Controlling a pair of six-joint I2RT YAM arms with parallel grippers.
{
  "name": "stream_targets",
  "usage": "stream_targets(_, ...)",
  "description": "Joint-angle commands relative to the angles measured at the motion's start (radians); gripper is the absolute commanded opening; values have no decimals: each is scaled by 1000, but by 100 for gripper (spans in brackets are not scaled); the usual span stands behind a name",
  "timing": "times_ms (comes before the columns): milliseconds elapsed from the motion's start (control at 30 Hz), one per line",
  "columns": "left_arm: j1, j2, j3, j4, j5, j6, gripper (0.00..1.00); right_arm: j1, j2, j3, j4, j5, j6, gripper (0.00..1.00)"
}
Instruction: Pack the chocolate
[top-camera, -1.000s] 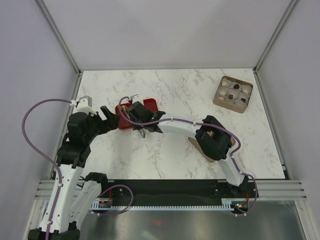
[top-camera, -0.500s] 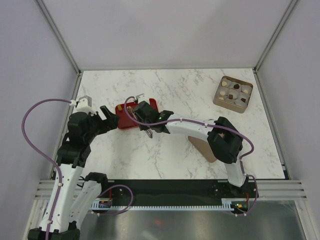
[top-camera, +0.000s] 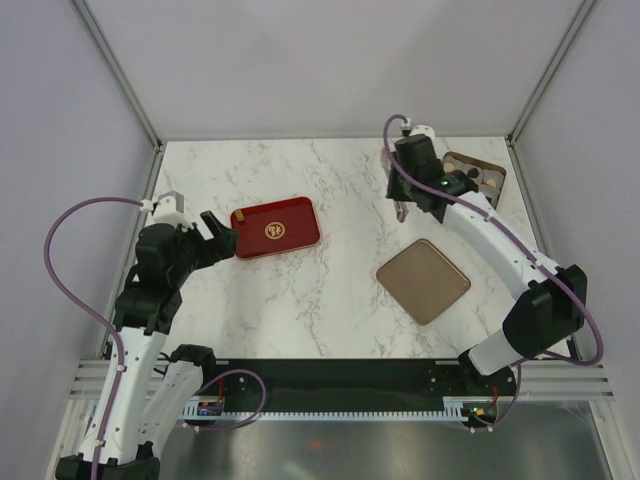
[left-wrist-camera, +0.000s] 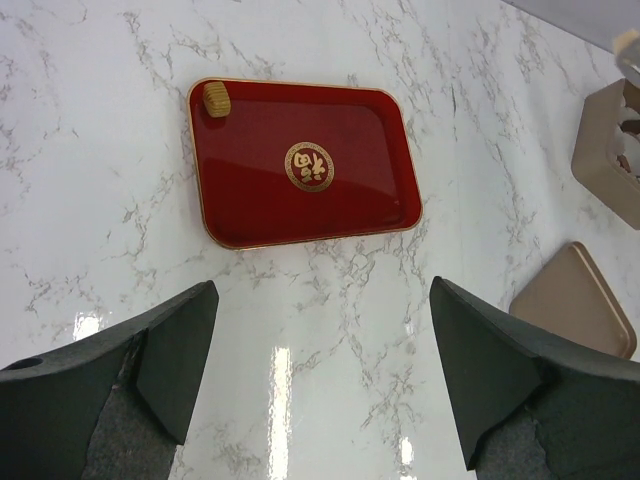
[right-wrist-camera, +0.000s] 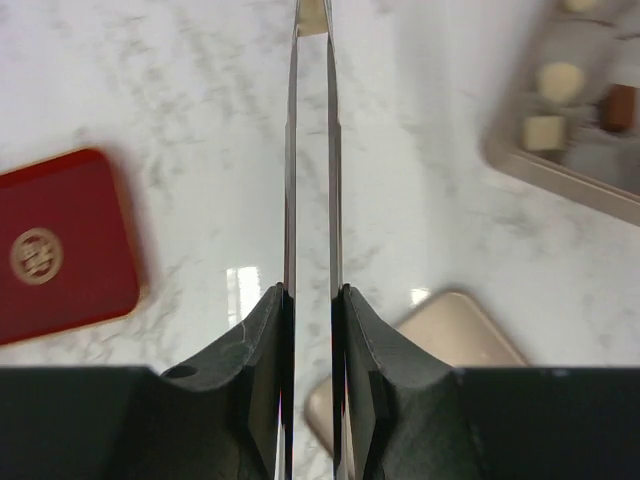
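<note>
My right gripper (top-camera: 402, 208) hangs over the marble just left of the tan box (top-camera: 487, 176), which my arm partly hides. In the right wrist view its long metal blades (right-wrist-camera: 312, 300) stand nearly closed, pinching a small cream chocolate piece (right-wrist-camera: 312, 14) at their tips. The box (right-wrist-camera: 600, 185) holds cream pieces (right-wrist-camera: 560, 80) and a dark brown piece (right-wrist-camera: 620, 106). One tan piece (left-wrist-camera: 214, 97) lies in the far left corner of the red tray (left-wrist-camera: 350, 200). My left gripper (left-wrist-camera: 320, 380) is open and empty, near the tray's left end (top-camera: 216, 236).
The flat brown square lid (top-camera: 423, 280) lies on the marble between the tray (top-camera: 276, 228) and the box, toward the front. It also shows in the left wrist view (left-wrist-camera: 575, 300) and the right wrist view (right-wrist-camera: 450, 340). Frame posts stand at the table's back corners.
My right arm has swung from over the red tray across the table to beside the box at the back right, carrying the piece. The left arm has not moved.
</note>
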Motion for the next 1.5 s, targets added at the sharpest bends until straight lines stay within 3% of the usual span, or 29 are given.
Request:
stream_targets(0, -1, 6, 2, 29, 1, 13, 95, -144, -68, -27, -136, -7, -35, 24)
stream_targets(167, -2, 18, 3, 28, 20, 13, 95, -368, -82, -35, -211, -70, -55, 24)
stream_targets(400, -7, 38, 6, 29, 46, 9, 95, -508, -40, -21, -268, -84, -58, 25)
stream_targets(1467, -10, 34, 5, 31, 51, 9, 95, -556, 33, -27, -286, -125, -67, 41)
